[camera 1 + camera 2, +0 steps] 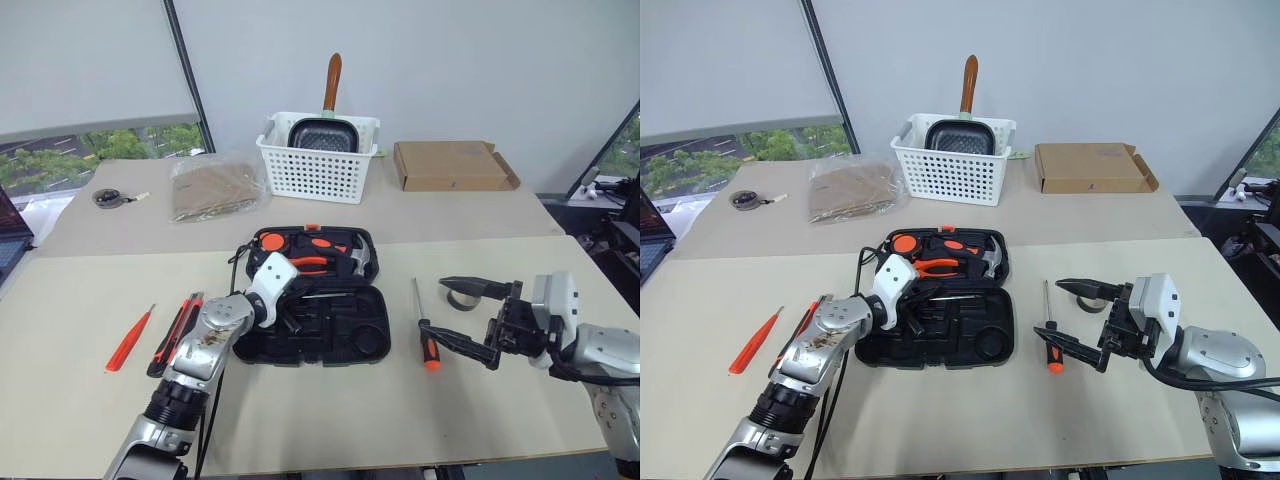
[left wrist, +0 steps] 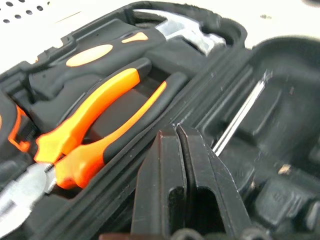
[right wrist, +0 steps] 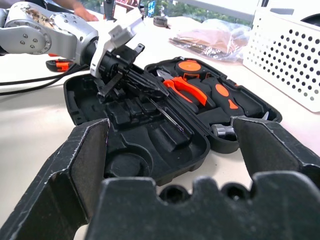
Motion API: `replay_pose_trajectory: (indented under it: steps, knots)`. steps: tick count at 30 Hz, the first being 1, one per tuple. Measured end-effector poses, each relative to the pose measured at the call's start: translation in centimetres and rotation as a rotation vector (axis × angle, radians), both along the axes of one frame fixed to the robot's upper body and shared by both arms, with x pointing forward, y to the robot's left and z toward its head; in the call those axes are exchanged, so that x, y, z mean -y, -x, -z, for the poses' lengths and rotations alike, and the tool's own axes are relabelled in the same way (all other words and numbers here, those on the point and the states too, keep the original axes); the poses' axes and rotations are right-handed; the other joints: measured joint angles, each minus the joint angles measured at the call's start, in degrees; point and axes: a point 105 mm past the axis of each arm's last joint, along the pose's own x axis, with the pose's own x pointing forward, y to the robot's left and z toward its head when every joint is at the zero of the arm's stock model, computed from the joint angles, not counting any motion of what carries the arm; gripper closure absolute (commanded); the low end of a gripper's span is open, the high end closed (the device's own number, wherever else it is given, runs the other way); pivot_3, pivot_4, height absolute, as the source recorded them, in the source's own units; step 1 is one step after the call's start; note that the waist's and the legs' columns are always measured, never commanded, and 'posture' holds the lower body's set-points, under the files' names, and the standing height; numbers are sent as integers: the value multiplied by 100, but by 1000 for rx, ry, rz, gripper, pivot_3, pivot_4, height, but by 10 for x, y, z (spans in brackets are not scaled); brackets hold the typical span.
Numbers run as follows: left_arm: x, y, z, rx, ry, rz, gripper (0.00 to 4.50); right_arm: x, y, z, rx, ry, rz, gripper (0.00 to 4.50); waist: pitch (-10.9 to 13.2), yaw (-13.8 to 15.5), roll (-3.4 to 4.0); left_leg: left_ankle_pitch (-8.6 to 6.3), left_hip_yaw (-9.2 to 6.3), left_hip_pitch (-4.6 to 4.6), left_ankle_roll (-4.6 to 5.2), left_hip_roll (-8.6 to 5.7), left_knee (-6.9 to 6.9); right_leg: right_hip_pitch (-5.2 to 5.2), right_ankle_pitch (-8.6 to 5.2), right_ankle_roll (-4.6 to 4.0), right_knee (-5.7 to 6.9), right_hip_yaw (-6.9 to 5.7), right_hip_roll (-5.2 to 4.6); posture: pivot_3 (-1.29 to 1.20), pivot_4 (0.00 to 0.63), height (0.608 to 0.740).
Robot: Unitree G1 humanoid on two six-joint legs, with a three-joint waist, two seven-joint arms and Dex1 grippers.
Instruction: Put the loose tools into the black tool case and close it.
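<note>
No text, label, brand, number or sign can be read anywhere in these views. The flat brown cardboard box [image 1: 452, 165] behind the open black plastic tool case [image 1: 312, 298] shows a plain face, and the white slotted plastic basket [image 1: 318, 160] beside that box is unmarked. Inside the case, the orange-handled pliers [image 2: 90, 135] and the chrome-headed hammer [image 2: 182, 30] show no legible marking.

Bright, even daylight with soft shadows; wrist close-ups slightly blurred.
</note>
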Motion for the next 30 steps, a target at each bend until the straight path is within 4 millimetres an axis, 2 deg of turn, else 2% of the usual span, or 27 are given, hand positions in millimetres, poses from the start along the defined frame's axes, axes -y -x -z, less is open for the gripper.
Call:
replay_pose_trajectory:
  steps: [4,13,20,23,25,30]
  knots:
    - [-5,0,-6,-7,59,9,4421,0,-1,-1,3,-1,0,0,31,-3,-47,4,0,-39,-1,1,1,-30,1,-2,-6,-2,12,0,150,700]
    - [-3,7,-10,11,19,107,4421,-2,-1,3,-7,9,-1,0,37,34,-55,-7,0,-58,15,-3,3,-33,2,-3,-31,-6,6,0,150,700]
    - [-1,11,-15,25,24,155,4421,9,0,34,-121,103,149,0,38,102,-54,-9,-2,-77,17,-3,5,-36,5,-6,-47,-12,6,0,150,700]
    - [-9,14,-29,62,57,187,4421,21,0,49,-189,150,294,0,40,132,-51,-8,-3,-81,15,-2,12,-37,7,-6,-47,-15,6,0,150,700]
    - [-14,17,-41,95,78,211,4421,26,-1,53,-210,165,376,0,41,130,-49,-9,-2,-81,17,-1,15,-37,9,-2,-46,-13,5,0,150,700]
    - [-29,23,-71,156,92,271,4421,29,0,61,-290,166,504,0,43,131,-48,-7,-10,-80,14,-2,19,-37,9,0,-42,-14,12,0,150,700]
